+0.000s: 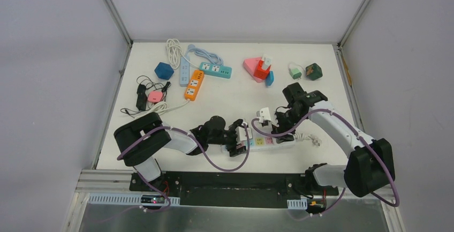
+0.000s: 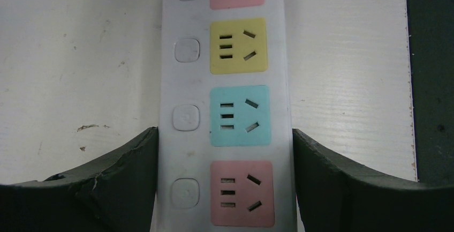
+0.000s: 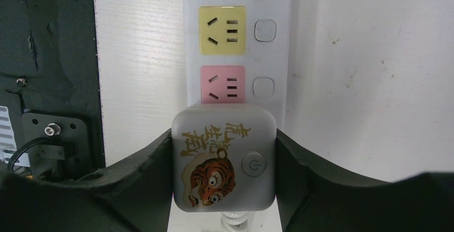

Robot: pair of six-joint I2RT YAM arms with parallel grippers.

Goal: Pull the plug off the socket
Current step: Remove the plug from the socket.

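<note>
**Plug clamped, strip braced**

The white table top (image 1: pixel 225 109) carries the job near its front edge, where the long white plastic power strip with pastel square sockets (image 1: pixel 265 142) lies crosswise between the two arms. The left gripper (image 2: pixel 225 135) straddles that strip. Its dark pads rest against both long edges, still mostly open around the strip's width, so it has the strip and nothing else.

The right gripper (image 3: pixel 224 138) is closed further on the task's thing, a pale grey, rounded-square plastic plug with a printed tiger (image 3: pixel 225 162). One pad presses on each flat side. From the wrist the plug sits over the cord end of the strip, just past a bare pink socket (image 3: pixel 223 84). From overhead it appears raised off the strip rather than seated on it (the prongs are hidden, so I cannot tell whether they are fully clear).

In my judgement the plug will handle as a light, rigid block. Its smooth shell may slip under a skewed pull. The two opposite flat sides are the place to hold, as the pads do now, keeping off the small round power button (image 3: pixel 254 163) on its face. The strip is light too and would likely rise with the plug unless pinned.
</note>
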